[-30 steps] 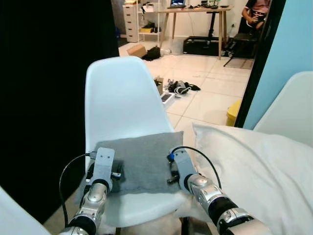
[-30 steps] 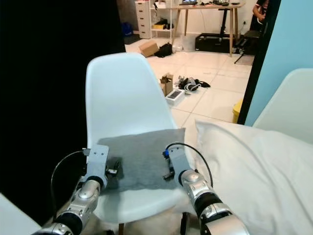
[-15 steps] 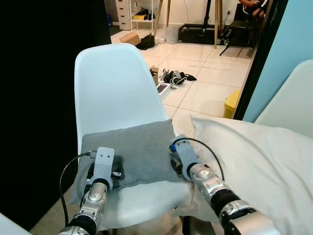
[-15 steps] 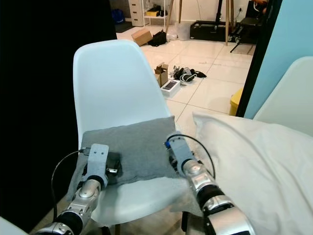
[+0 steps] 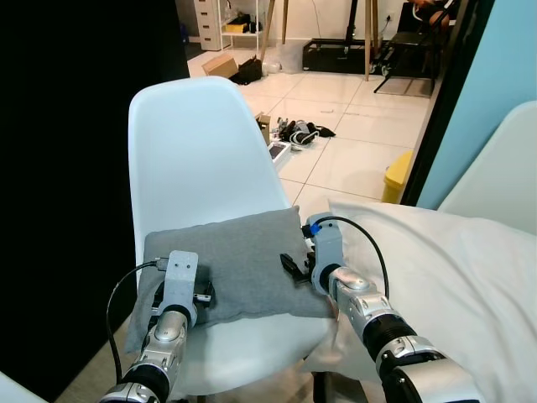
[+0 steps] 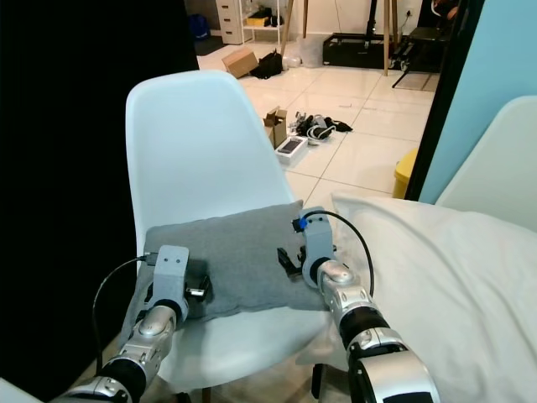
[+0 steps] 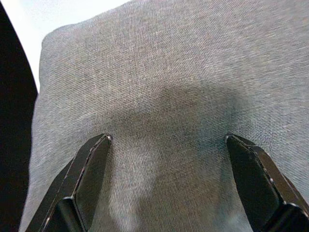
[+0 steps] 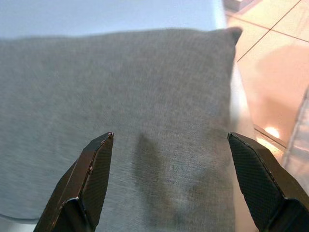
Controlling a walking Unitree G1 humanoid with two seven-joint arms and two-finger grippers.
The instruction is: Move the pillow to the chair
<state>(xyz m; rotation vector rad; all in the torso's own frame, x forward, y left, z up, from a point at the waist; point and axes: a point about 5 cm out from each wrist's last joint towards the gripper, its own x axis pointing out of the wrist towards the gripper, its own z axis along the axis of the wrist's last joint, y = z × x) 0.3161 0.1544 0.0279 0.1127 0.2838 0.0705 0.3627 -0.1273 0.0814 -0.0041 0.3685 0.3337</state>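
Observation:
The grey pillow point(image 5: 237, 260) lies flat on the seat of the white chair point(image 5: 197, 143), its back edge against the backrest. My left gripper point(image 5: 198, 295) rests on the pillow's near left corner; in the left wrist view it point(image 7: 166, 140) is open, with the fingertips point(image 7: 99, 145) pressed on the grey fabric point(image 7: 169, 63). My right gripper point(image 5: 294, 269) hovers just over the pillow's right edge. In the right wrist view it point(image 8: 169, 137) is open, a little above the pillow point(image 8: 120, 87), with nothing between the fingers.
A white duvet point(image 5: 445, 277) lies close on the right of the chair, with a second white chair point(image 5: 503, 168) behind it. A black wall is at the left. Beyond are a tiled floor with clutter point(image 5: 299, 133), a yellow bin point(image 5: 396, 176) and a seated person point(image 5: 424, 7).
The pillow has settled onto the seat. My right gripper has let go of its right edge and lifted slightly. The left gripper stays on the near left corner. The camera tilted down.

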